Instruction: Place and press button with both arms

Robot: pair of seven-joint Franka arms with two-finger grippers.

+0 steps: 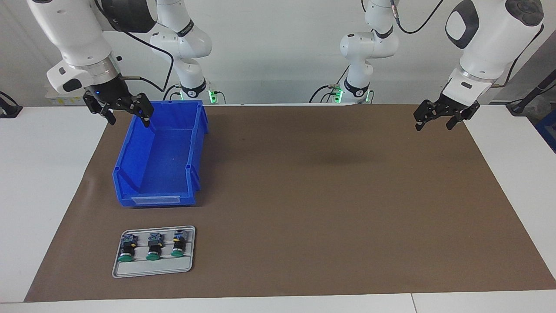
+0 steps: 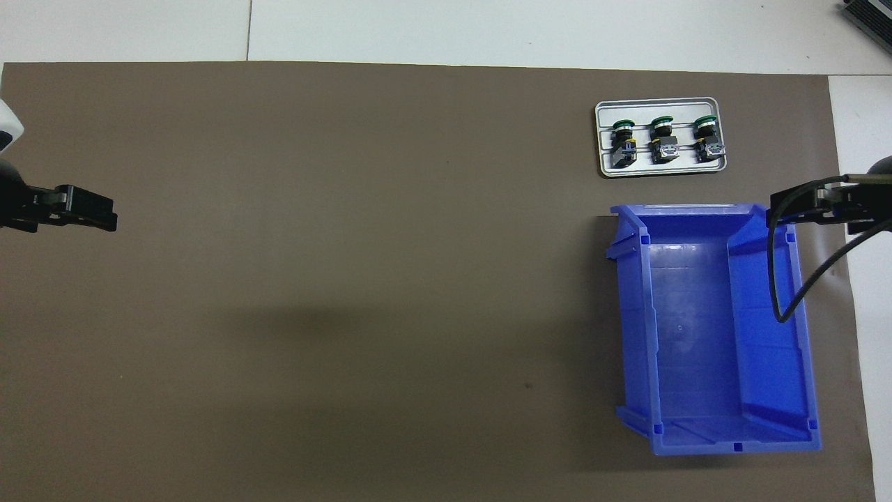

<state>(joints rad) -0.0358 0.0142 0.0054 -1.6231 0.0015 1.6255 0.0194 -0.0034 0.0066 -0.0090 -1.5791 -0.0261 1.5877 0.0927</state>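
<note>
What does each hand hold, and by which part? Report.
Nothing. The left hand and right hand hang open in the air; all three buttons lie on the tray.

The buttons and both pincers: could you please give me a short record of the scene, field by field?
buttons: three green-capped buttons lying in a row, caps pointing away from the robots
tray: grey tray holding the buttons, farther from the robots than the bin
bin: blue bin, nothing in it, toward the right arm's end of the table
right pincer: open, holding nothing, raised over the bin's rim
left pincer: open, holding nothing, raised over the brown mat
task progress: no button picked up yet
</note>
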